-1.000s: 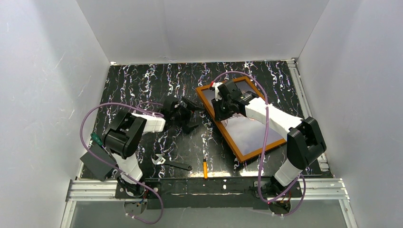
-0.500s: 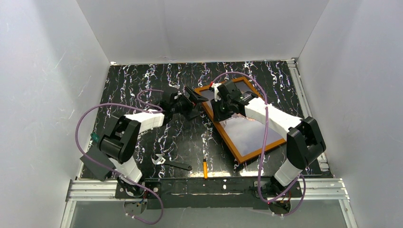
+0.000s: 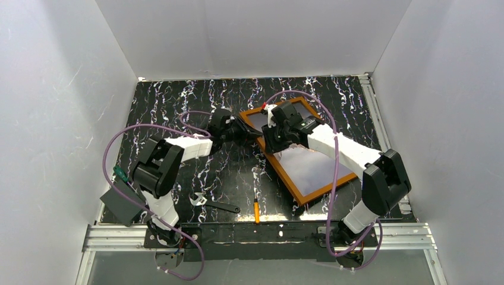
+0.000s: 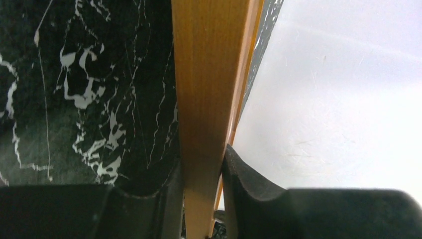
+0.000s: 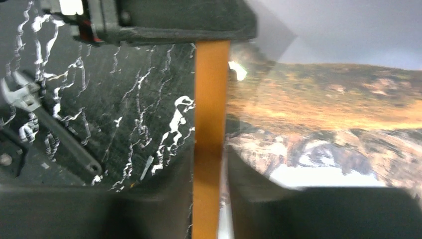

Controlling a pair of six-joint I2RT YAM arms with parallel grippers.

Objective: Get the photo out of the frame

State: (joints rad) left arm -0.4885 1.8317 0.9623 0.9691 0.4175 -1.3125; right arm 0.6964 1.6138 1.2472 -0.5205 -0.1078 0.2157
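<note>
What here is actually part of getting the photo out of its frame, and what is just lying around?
Part of the job:
- frame, its edge clamped by both grippers
- photo, not yet out of the frame
- left gripper
- right gripper

Just lying about:
- wrench, near the arm bases
- small orange tool, beside the wrench, untouched

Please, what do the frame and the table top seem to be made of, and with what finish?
The frame: probably wood, orange-brown, with fine straight grain lines along the rail and a smooth, satin surface. The table top: black with white veins like marble, slightly glossy; real stone or a printed film, I cannot tell.
</note>
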